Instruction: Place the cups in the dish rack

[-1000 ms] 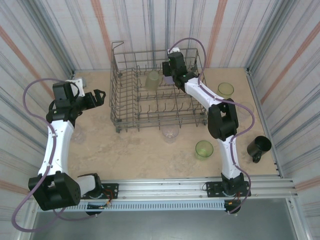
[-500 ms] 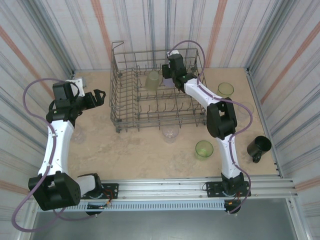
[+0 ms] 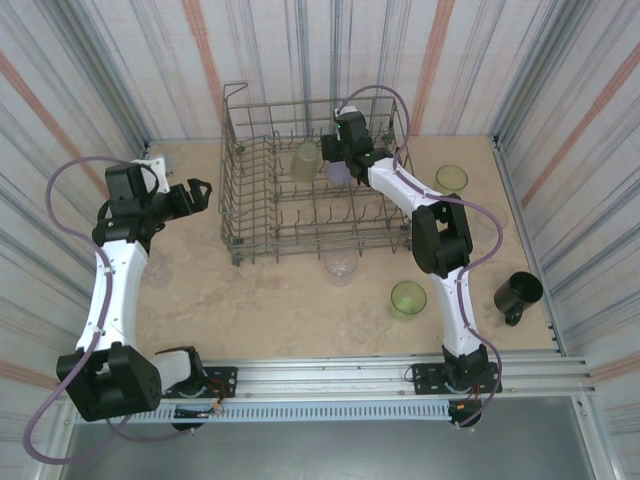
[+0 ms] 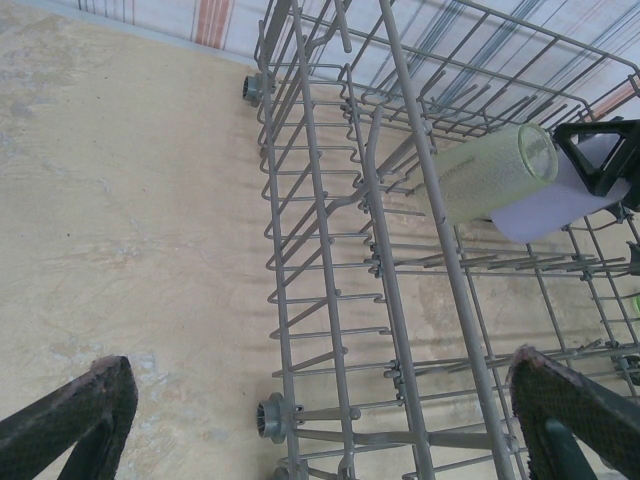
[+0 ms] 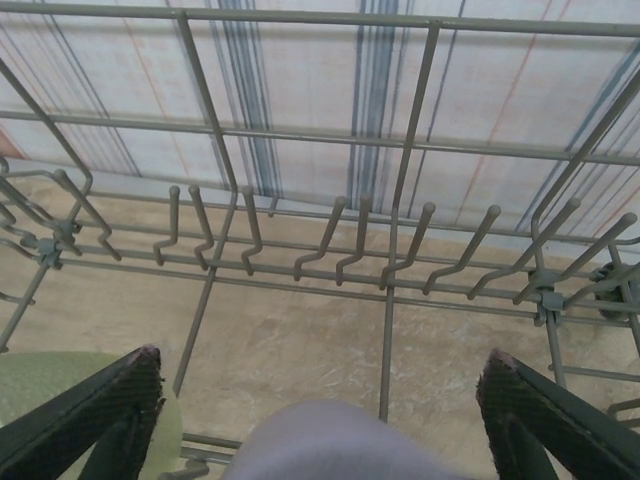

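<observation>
Plastic this thin looks light, smooth and easy to squash, so we would pinch each cup gently across its wall near the rim. Our right claw [image 5: 320, 358] is spread wide inside the dish rack [image 3: 230, 205]. The lavender cup [image 5: 340, 440] sits between its fingers, seemingly ungripped, beside a green cup [image 4: 490, 172]. Our left claw [image 4: 320, 420] gapes empty beside the rack. We can read no lettering anywhere.

The lavender cup [image 5: 340, 445] is running off the bottom edge of the right wrist view, its rim and base unseen. The yellow-green cup [image 5: 50, 390] is being cropped at the corner, partly behind a finger [image 5: 105, 405] of the right gripper [image 5: 320, 352].
</observation>
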